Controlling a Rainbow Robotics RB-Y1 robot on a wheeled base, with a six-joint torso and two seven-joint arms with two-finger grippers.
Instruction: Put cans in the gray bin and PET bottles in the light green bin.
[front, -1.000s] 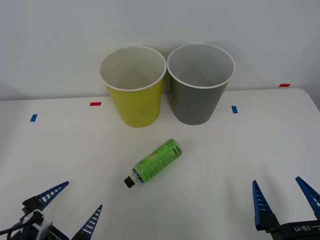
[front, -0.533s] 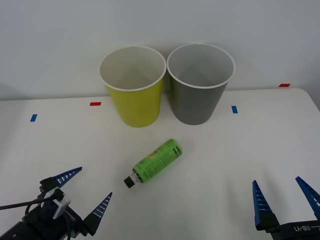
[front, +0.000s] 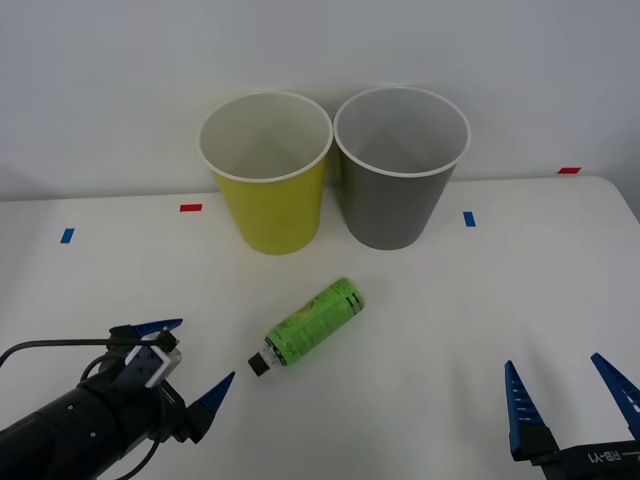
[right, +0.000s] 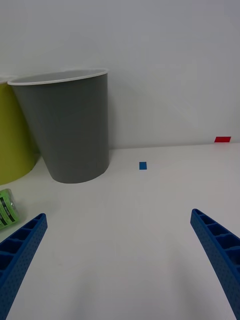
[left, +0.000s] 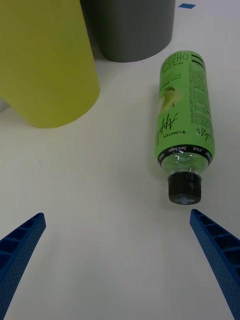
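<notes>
PET bottle (front: 311, 324) lying on its side on the white bench (front: 520, 290), black cap toward the left gripper (front: 186, 358), in front of the light green bin (front: 266, 172) and gray bin (front: 401, 166), both upright and side by side. Left gripper near the cap, fingers spread, nothing held. Right gripper (front: 566, 395) low at the near right, fingers spread, empty.

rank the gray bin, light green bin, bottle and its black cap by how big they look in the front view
1. gray bin and light green bin: look alike, cannot rank them
2. bottle
3. black cap
</notes>
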